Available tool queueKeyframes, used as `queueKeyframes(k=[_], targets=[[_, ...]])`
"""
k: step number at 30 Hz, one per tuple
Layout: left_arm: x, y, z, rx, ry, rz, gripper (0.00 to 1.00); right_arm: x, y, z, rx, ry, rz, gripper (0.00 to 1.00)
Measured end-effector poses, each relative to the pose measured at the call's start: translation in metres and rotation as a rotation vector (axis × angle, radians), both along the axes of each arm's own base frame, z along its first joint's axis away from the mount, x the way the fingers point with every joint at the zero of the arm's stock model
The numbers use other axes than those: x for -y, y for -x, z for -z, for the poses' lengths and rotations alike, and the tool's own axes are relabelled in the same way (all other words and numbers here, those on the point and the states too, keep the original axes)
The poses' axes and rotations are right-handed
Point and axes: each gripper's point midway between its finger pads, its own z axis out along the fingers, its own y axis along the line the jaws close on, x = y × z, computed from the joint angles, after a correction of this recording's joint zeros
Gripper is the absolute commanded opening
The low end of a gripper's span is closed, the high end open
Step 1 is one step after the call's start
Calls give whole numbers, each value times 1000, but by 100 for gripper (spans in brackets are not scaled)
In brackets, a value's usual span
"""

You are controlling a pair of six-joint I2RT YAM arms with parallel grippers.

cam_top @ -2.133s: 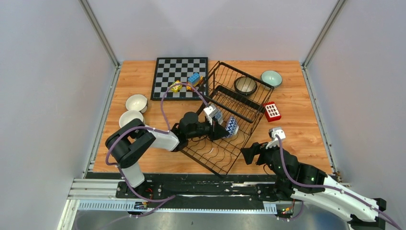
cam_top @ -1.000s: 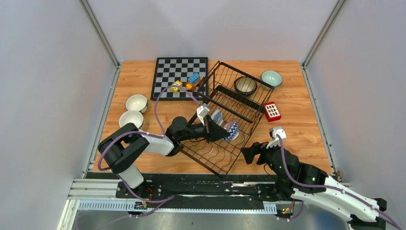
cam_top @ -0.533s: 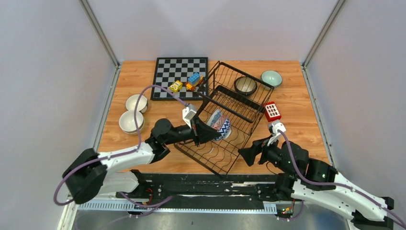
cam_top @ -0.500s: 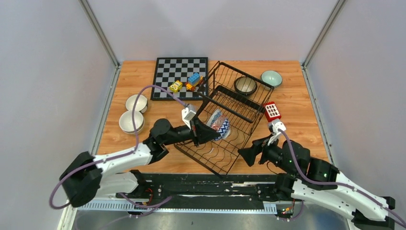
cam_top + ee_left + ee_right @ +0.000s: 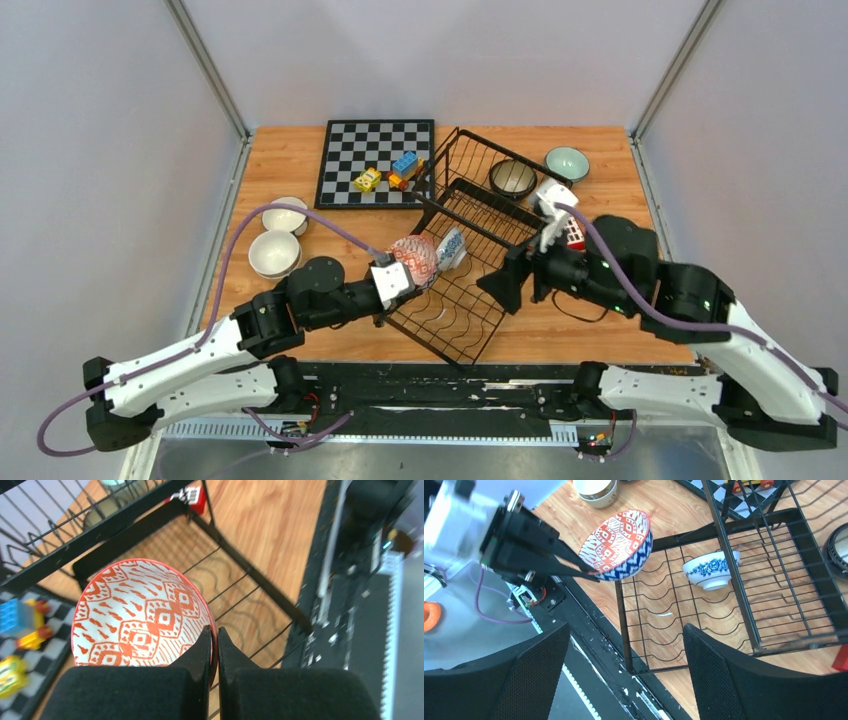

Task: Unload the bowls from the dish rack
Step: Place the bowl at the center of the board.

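The left fingers (image 5: 200, 655) are pinching the red-and-blue bowl (image 5: 142, 615) by its thin rim, tilted over the dish rack's (image 5: 724, 528) 8 o'clock edge (right fingers (image 5: 539, 680) gaping wide, empty), so it is probably risking pivoting loose and clipping the wires.

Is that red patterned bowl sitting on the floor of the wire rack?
No, the left tool pinches the rim of the red patterned bowl, holding it in the air above the wire rack.

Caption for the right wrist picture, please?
Left end effector holds a red-patterned bowl above the dish rack corner.
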Motion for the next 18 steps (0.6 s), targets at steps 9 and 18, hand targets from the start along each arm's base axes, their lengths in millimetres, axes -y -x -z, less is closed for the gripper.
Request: queueKeyframes(k=[9,18], targets=[[-22,10,31,264,-345,34,0,-54,-26,36,-118,323,-33,81],[-22,26,57,430,-569,150,0,-72,-31,50,-158,410,-67,77]])
